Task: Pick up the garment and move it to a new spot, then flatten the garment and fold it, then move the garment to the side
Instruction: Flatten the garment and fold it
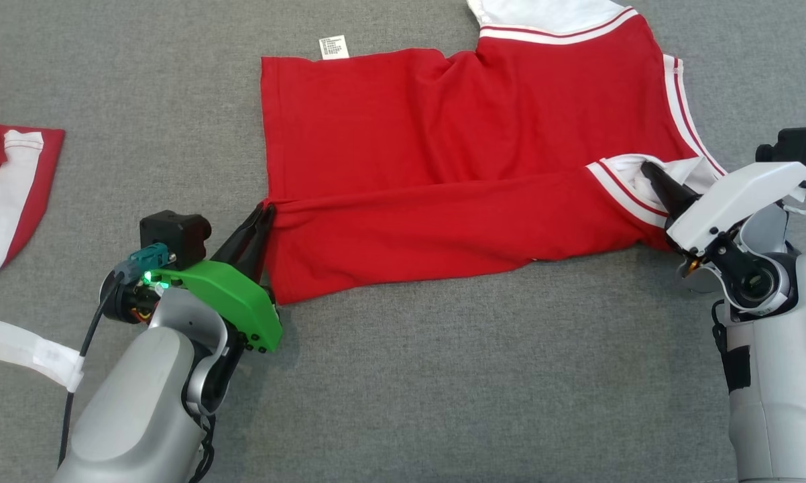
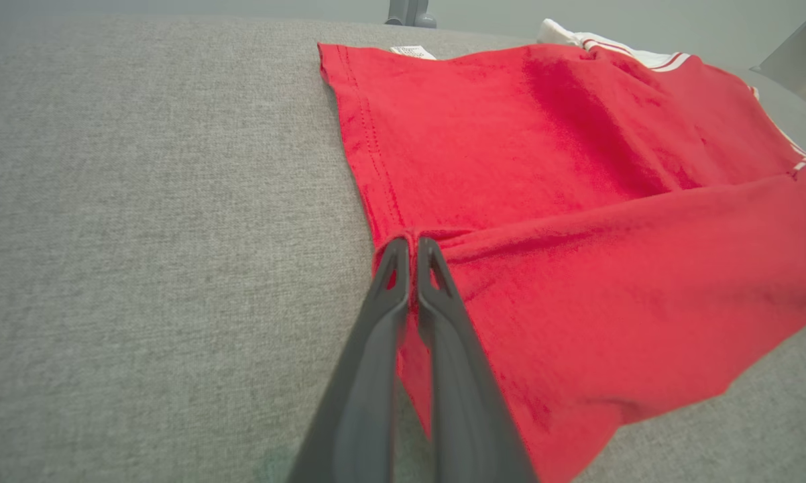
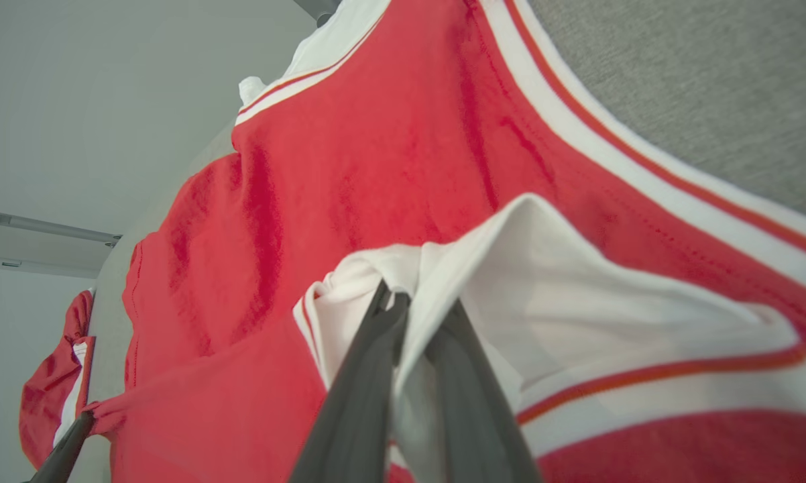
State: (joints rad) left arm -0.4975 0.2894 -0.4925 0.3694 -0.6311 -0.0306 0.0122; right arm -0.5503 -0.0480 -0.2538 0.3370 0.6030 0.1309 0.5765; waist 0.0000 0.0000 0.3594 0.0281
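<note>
Garment (image 1: 443, 147) half-folded; left jaws clamped on hem fold (image 2: 446, 236); right jaws clamped on white cuff (image 3: 544, 268)

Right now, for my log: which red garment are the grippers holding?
The spread-out centre garment, pinched by left gripper and right gripper; the other garment lies apart at the left edge.

Nearest me the grey surface (image 1: 443, 376) lies bare between my forearms, free to cross. The red garment (image 1: 443, 154) covers the middle and the far right, its near flap doubled over, so a low pass there meets cloth. On my left, bare surface runs between it and a second red-and-white garment (image 1: 7, 174) at the edge. A white band (image 1: 21, 349) lies just beside my left forearm (image 1: 141, 396). Past the far hem a bare strip is open.
</note>
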